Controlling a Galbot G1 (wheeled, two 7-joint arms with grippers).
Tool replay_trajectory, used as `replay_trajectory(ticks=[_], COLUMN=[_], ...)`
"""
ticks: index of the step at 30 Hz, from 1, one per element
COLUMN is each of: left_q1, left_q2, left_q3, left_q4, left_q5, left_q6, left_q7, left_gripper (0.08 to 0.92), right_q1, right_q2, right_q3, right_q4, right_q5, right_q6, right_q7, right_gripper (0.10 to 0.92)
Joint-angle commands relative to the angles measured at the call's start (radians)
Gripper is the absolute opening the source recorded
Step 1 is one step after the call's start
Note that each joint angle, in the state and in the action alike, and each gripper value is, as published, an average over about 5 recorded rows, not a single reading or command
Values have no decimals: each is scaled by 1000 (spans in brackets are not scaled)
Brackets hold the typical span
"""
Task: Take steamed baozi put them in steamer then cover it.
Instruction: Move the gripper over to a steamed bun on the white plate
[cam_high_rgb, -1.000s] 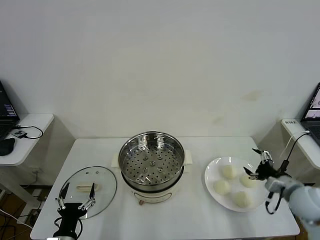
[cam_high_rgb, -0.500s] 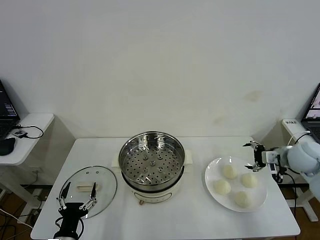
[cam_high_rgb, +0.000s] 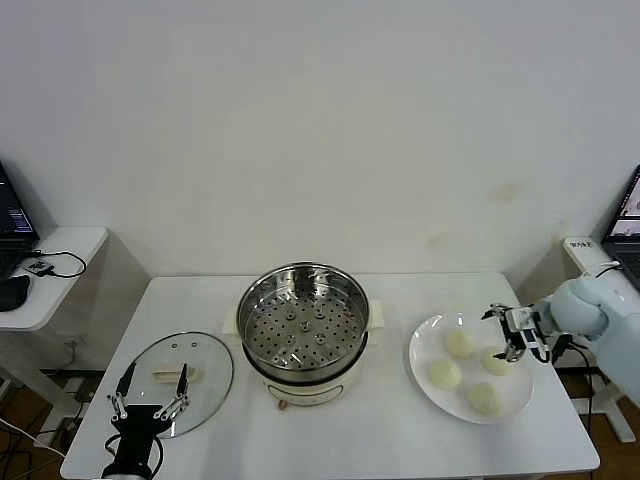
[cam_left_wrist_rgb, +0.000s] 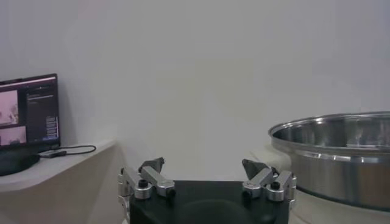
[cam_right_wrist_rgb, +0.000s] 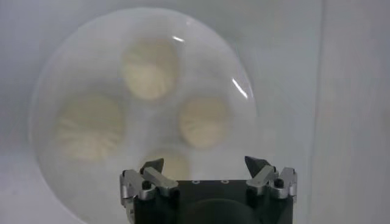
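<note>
1. right gripper (cam_high_rgb: 512, 334): jaws spread wide, nothing held. over the past second it has turned partway and come almost straight down; it now hangs over the 3 o'clock bun, above the right half of the white plate (cam_high_rgb: 428, 336). in the right wrist view it (cam_right_wrist_rgb: 205, 165) looks straight down on the buns.

2. left gripper (cam_high_rgb: 148, 393): jaws equally wide, empty, parked at the table's 7 o'clock corner over the near edge of the cover; barely shifted in the same second.

3. steamed baozi (cam_high_rgb: 458, 343): four, all on the plate, none lifted. the wrist view shows the nearest one (cam_right_wrist_rgb: 166, 164) partly hidden behind the gripper body, the others fanned out beyond it.

4. steamer (cam_high_rgb: 303, 329): centre of the table, open, its perforated tray bare. no bun inside.

5. cover (cam_high_rgb: 200, 360): lying flat on the table at 9 o'clock of the steamer, handle up, apart from the pot.

6. reading of the change: the right arm has moved from approach to a pick stance over the buns, so the first grasp looks imminent. task judged at its very start: four transfers and the covering all remain.

7. caution: the buns sit close together; open jaws descending may nudge a neighbour.
</note>
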Motion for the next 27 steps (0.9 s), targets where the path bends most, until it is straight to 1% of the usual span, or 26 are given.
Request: replay_trajectory(ticks=[1, 16, 19, 27], left_q1=[0, 2, 2, 7], left_q2=[0, 0, 0, 0], left_q3=[-2, -17, -19, -21], left_q4=[1, 13, 14, 18], left_q5=[1, 5, 5, 5], left_q6=[-2, -23, -25, -32], left_q7=[1, 2, 2, 3], left_gripper=[823, 823, 823, 823], right_q1=[57, 54, 57, 59], right_q2=[50, 171, 183, 184], right_q3=[-80, -88, -88, -91], right_q4=[-59, -157, -171, -178], right_q5=[-5, -57, -69, -79], right_q6=[1, 3, 1, -10], right_q7=[-15, 25, 28, 24], right_gripper=[823, 821, 801, 700])
